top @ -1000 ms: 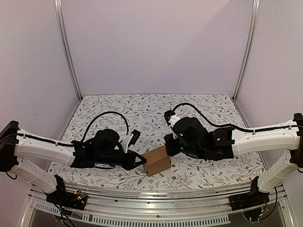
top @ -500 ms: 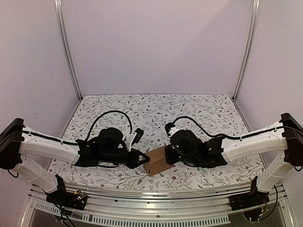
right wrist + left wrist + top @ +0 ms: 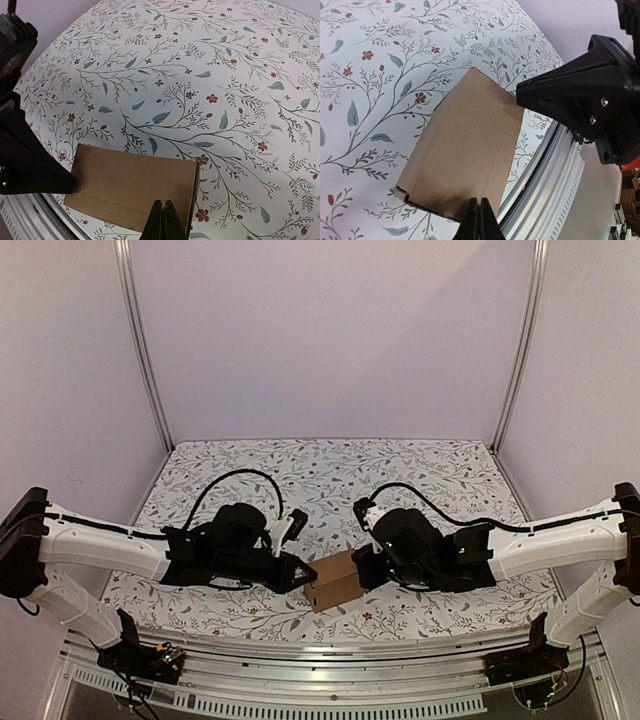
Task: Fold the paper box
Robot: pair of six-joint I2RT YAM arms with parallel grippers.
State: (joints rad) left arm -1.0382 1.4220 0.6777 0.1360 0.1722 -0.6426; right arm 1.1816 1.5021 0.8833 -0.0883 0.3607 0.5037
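Paper box [image 3: 335, 582] sat on the flowered worktop [image 3: 300, 470], close to the near edge and about midway along it, folded up into a small brown block. Left gripper [image 3: 303, 578] lay at the box's left end, fingers pressed together with nothing between them. Right gripper [image 3: 358, 568] was at the right end, likewise closed on nothing. Both tips seemed to meet the cardboard; contact was hard to confirm.

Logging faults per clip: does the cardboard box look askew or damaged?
The paper box lies skewed to the near edge of the table, with the shut left claw and right claw against its ends. One corner shows a small gap in the left wrist view. Nothing else odd.
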